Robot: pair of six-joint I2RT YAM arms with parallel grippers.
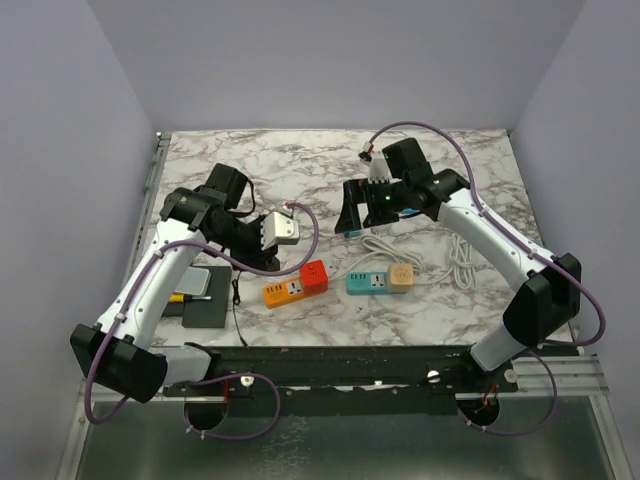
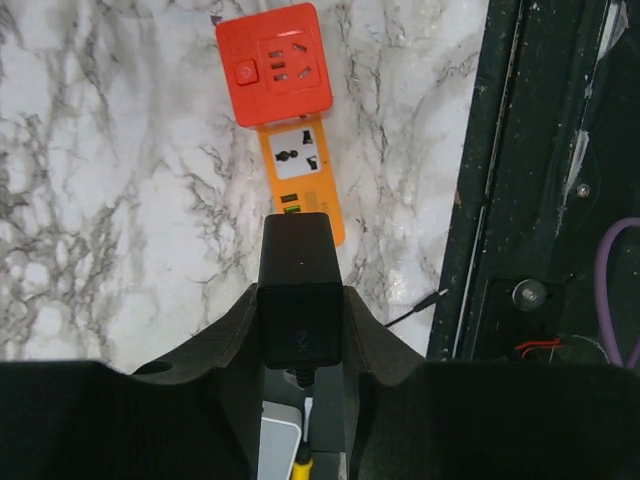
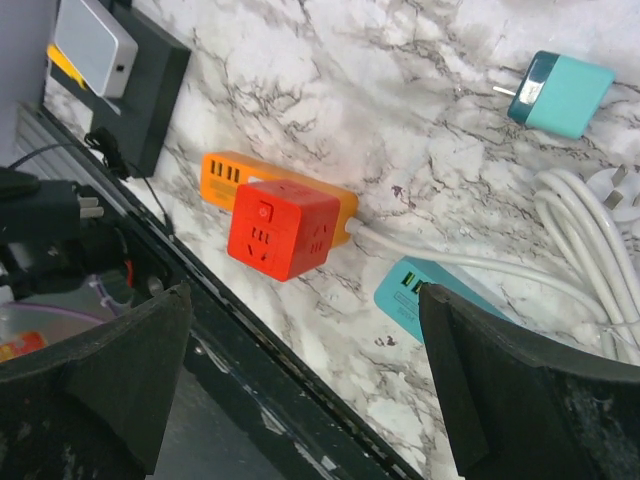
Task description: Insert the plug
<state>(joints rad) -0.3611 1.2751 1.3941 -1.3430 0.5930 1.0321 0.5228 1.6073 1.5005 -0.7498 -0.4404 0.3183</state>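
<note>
While the black rectangular plug (image 2: 298,290) is clamped between the left arm's fingers (image 2: 225,345), which are partly closed on its two flanks, the step in hand is judged to be the approach to a socket; insertion is not yet made.

In the left wrist view the plug occupies the lower centre. Its long axis runs bottom to top of the frame, with the leading end toward the orange plastic power strip (image 2: 312,190) and the red cube socket block (image 2: 275,62) at top centre. Its prongs (image 3: 90,208) show only at the left edge of the right wrist view, pointing frame right and clear of the strip.

The right arm's fingers (image 3: 500,400) stand fully apart, holding nothing.

Next move, as judged: square the prongs to one socket face, then press straight in. The strip may slide on the marble-patterned worktop (image 2: 120,200).
</note>
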